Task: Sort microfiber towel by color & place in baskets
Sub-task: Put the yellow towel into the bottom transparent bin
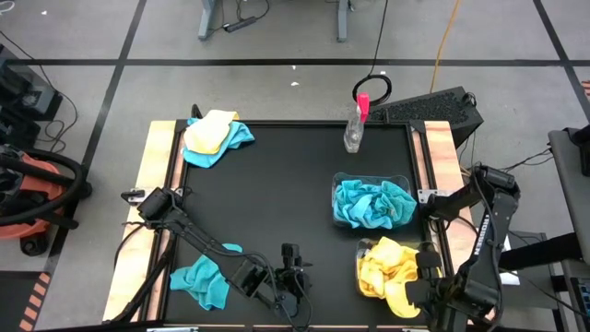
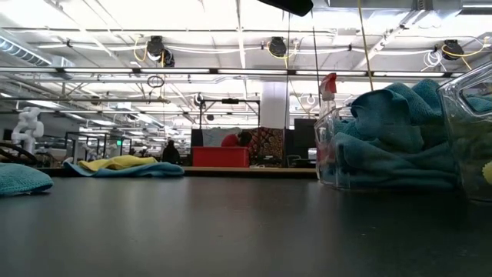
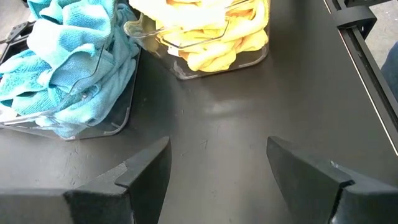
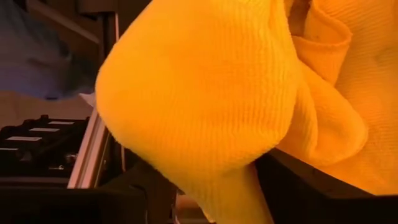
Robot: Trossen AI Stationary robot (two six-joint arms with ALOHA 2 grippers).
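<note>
Two clear baskets stand at the table's right. The farther basket (image 1: 373, 201) (image 3: 62, 74) (image 2: 384, 138) is full of teal towels. The nearer basket (image 1: 392, 267) (image 3: 211, 37) holds yellow towels, and one yellow towel (image 1: 398, 297) (image 4: 205, 93) spills over its near rim. My right gripper (image 1: 419, 277) (image 4: 214, 186) is at that basket's right side, shut on this towel. My left gripper (image 1: 297, 275) (image 3: 217, 168) hovers open at the near edge's middle, facing the baskets. A teal towel (image 1: 205, 281) (image 2: 19, 177) lies flat on the near left. A yellow-and-teal pile (image 1: 214, 136) (image 2: 123, 165) rests at the far left corner. My right gripper has a bunched fold of the yellow towel (image 4: 230, 186) between its two fingers (image 4: 298, 186). The cloth bulges above them and fills the right wrist view. In the high view the towel's other part drapes over the near basket's rim onto the table.
A clear spray bottle with a pink top (image 1: 355, 124) (image 2: 329, 85) stands at the far edge, behind the teal basket. The black table top (image 1: 277, 203) is bare between the left towels and the baskets. Wooden strips (image 1: 157, 166) border its sides.
</note>
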